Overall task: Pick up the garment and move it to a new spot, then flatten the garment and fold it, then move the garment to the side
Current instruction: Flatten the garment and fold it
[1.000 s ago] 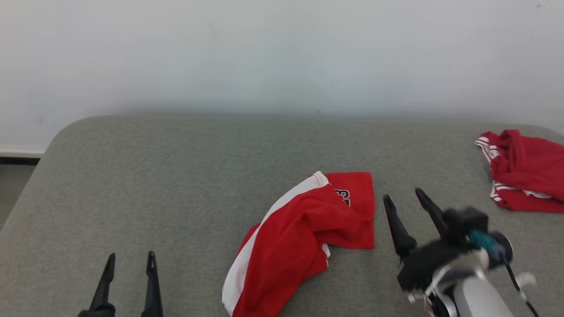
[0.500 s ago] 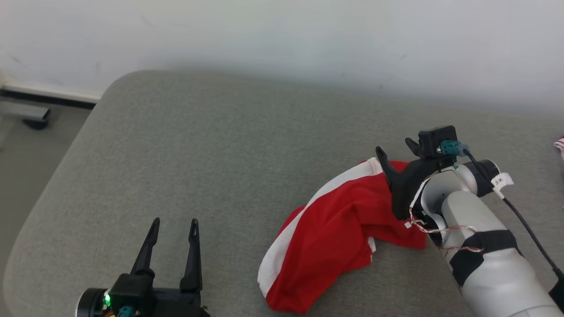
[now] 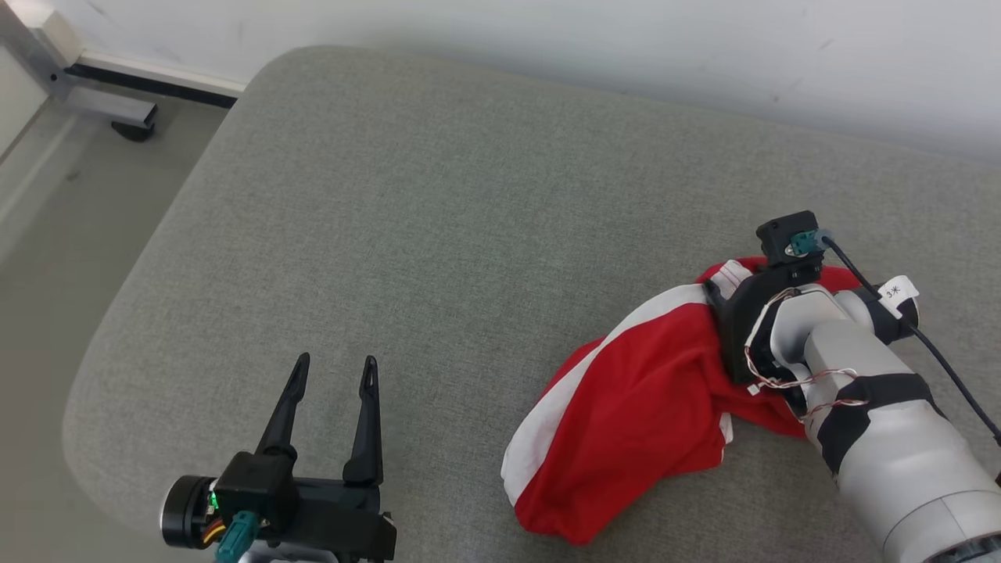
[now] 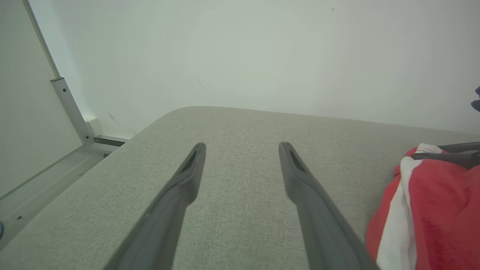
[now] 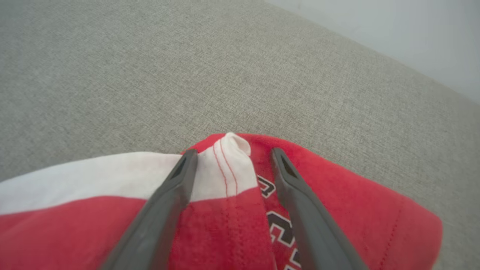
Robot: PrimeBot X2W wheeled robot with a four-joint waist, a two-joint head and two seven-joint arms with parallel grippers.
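Observation:
The garment (image 3: 633, 422) is a crumpled red piece with a broad white stripe, lying at the right of the grey padded surface (image 3: 438, 234). My right gripper (image 3: 731, 280) is down on its far corner, largely hidden by its own wrist. In the right wrist view, the right gripper (image 5: 232, 152) is open, its fingers straddling the white hemmed corner of the garment (image 5: 225, 168) with black lettering beside it. My left gripper (image 3: 332, 367) stands open over bare padding at the lower left, well clear of the cloth. The left gripper (image 4: 242, 144) holds nothing, and the garment (image 4: 431, 210) lies to its right.
The padded surface has a rounded edge on the left, with floor (image 3: 47, 258) beyond it. A metal frame leg (image 3: 102, 102) stands at the far left by the white wall (image 3: 626, 39). Bare padding stretches across the middle and back.
The camera has swung left and down, taking a second red cloth at the right out of view. My right gripper has moved from beside the garment onto its far corner, still open.

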